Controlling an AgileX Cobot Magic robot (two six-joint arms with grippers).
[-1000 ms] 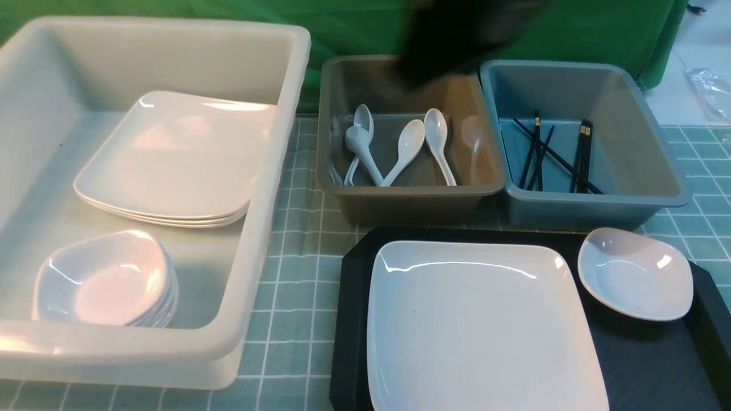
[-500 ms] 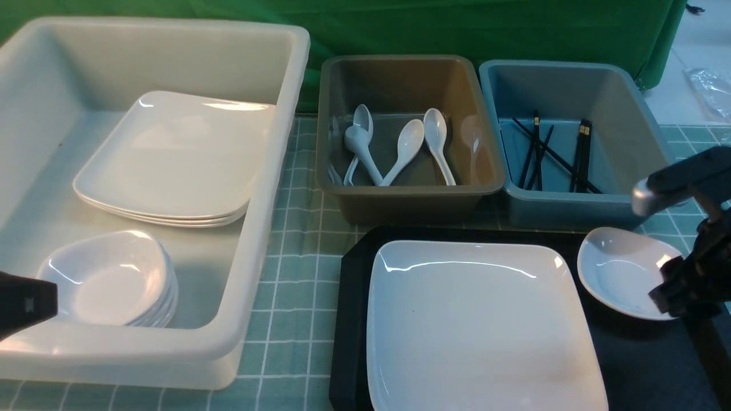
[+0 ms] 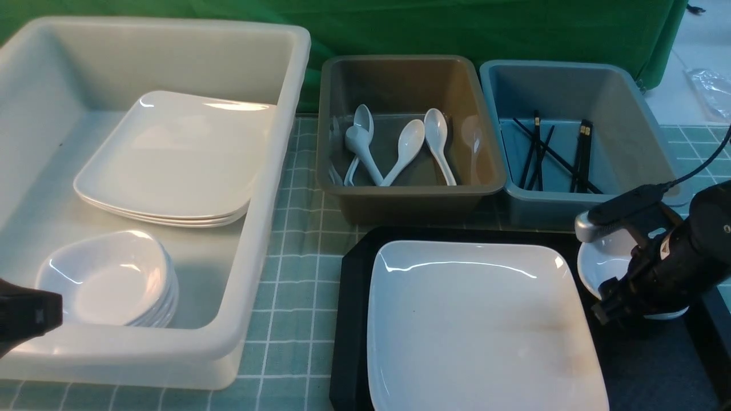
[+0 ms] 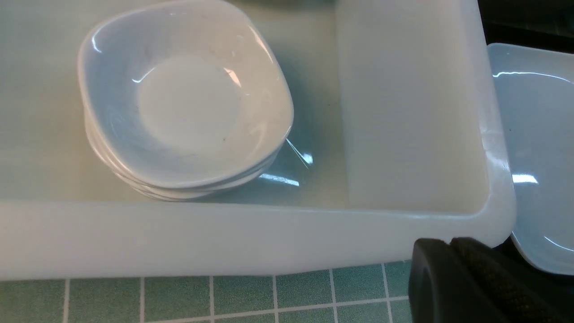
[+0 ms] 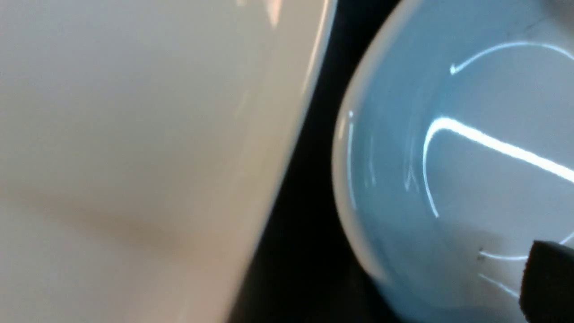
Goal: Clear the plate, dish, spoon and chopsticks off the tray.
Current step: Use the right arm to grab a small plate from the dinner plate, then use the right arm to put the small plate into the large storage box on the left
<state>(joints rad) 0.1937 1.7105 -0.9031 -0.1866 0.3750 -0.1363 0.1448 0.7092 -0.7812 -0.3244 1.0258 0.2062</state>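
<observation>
The large white square plate [image 3: 480, 325] lies on the black tray [image 3: 354, 297], with the small white dish [image 3: 599, 262] beside it at the tray's right end. My right gripper [image 3: 608, 302] hangs open low over the dish. In the right wrist view a single fingertip [image 5: 549, 282] shows above the dish's bowl [image 5: 448, 157], with nothing held. My left gripper [image 3: 28, 317] is shut and empty, at the near outer wall of the white tub [image 4: 224, 237]. Several spoons [image 3: 400, 148] lie in the brown tub and several chopsticks [image 3: 579, 154] in the blue tub.
The big white tub [image 3: 274, 171] at the left holds a stack of square plates [image 3: 171, 160] and a stack of small dishes [image 3: 103, 279]. The brown tub [image 3: 411, 197] and the blue tub [image 3: 571, 202] stand side by side just behind the tray. A green checked cloth covers the table.
The right arm has swung from above the tubs at the back down and rightward onto the dish, covering its right part. My left gripper has come into view at the lower left.
</observation>
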